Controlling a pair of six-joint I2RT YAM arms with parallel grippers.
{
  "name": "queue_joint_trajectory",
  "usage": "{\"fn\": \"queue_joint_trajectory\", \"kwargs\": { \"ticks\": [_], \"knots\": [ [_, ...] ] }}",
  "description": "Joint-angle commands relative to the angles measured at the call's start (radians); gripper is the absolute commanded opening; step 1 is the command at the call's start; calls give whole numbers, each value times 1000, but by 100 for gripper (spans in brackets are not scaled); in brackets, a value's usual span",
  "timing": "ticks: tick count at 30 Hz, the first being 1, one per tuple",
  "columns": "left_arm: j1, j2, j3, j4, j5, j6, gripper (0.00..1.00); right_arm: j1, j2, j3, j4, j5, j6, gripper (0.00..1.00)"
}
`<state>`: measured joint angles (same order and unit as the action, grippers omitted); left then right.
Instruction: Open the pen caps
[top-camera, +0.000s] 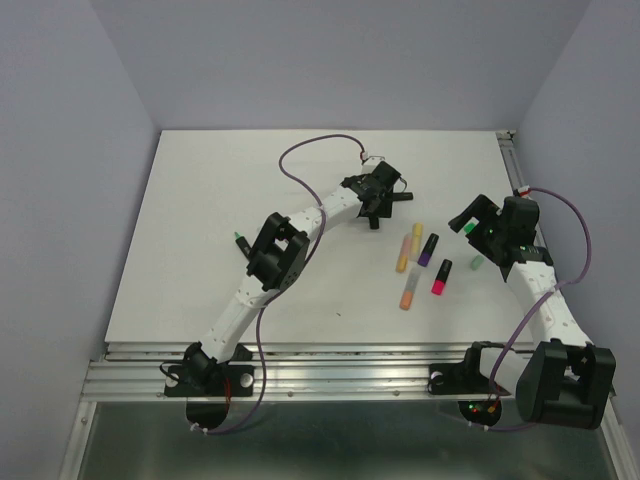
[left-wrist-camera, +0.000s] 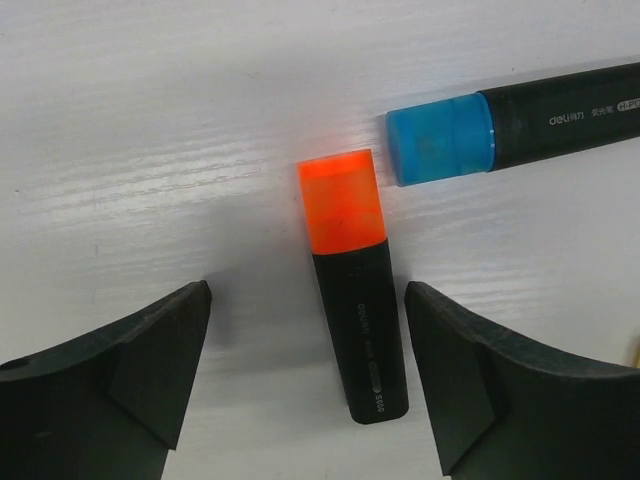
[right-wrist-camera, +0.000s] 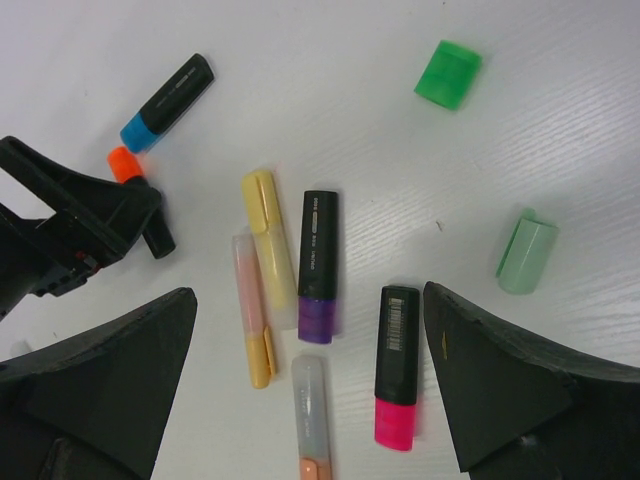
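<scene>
My left gripper (left-wrist-camera: 308, 295) is open and low over the table, straddling a black highlighter (left-wrist-camera: 362, 340) with an orange cap (left-wrist-camera: 340, 205); neither finger touches it. Just beyond lies a blue cap (left-wrist-camera: 440, 140) on a second black highlighter. My right gripper (right-wrist-camera: 310, 295) hangs open and empty above a group of pens. Among them are a purple cap (right-wrist-camera: 318, 318) and a pink cap (right-wrist-camera: 394, 420), each on a black body. A green cap (right-wrist-camera: 447, 73) and a mint cap (right-wrist-camera: 527, 252) lie loose on the table.
Pastel pens lie beside the black ones: a yellow one (right-wrist-camera: 268, 235), a peach one (right-wrist-camera: 250, 310) and a pale orange one (right-wrist-camera: 312, 415). A small green-tipped object (top-camera: 238, 238) sits left of the left arm's elbow. The white table (top-camera: 220, 180) has walls around it.
</scene>
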<state>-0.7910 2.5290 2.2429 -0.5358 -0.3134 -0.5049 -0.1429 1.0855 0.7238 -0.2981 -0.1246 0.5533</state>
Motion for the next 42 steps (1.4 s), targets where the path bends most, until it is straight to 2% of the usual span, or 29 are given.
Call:
{"fn": "queue_joint_trajectory", "kwargs": {
  "ticks": [1, 16, 19, 20, 23, 26, 28, 29, 32, 33, 35, 36, 39, 42],
  "knots": [
    [-7, 16, 73, -59, -38, 11, 86, -7, -19, -18, 45, -4, -13, 100],
    [-7, 33, 20, -75, -4, 61, 35, -7, -15, -18, 45, -1, -16, 100],
    [-8, 24, -12, -66, 22, 100, 15, -6, -13, -24, 62, -26, -32, 100],
    [-8, 17, -22, -64, 19, 103, 2, -6, -13, -24, 69, -39, -36, 100],
    [-8, -22, -72, -52, 4, 117, 0, -4, -12, -49, 125, -137, -56, 100],
    [-11, -123, -176, 3, -12, 115, 0, 14, -1, -75, 198, -310, -56, 100],
    [-19, -241, -300, 45, -44, 103, 0, 45, 4, -76, 223, -346, -56, 100],
    [-33, -290, -418, 112, -44, 103, 0, 80, 4, -80, 241, -362, -58, 100],
    [-74, -513, -635, 291, -46, 103, 0, 140, -6, -75, 255, -356, -59, 100],
    [-83, -623, -778, 334, -46, 97, 0, 158, -7, -69, 246, -330, -61, 100],
    [-97, -725, -911, 451, -32, 82, 0, 198, -12, -58, 220, -304, -62, 100],
    [-105, -812, -1027, 489, 5, 78, 0, 228, -12, -52, 206, -290, -49, 100],
    [-132, -912, -1211, 635, 78, 88, 0, 301, -15, -43, 198, -256, 5, 100],
    [-157, -989, -1301, 709, 118, 117, 0, 415, -18, -31, 212, -172, 80, 100]
  ]
}}
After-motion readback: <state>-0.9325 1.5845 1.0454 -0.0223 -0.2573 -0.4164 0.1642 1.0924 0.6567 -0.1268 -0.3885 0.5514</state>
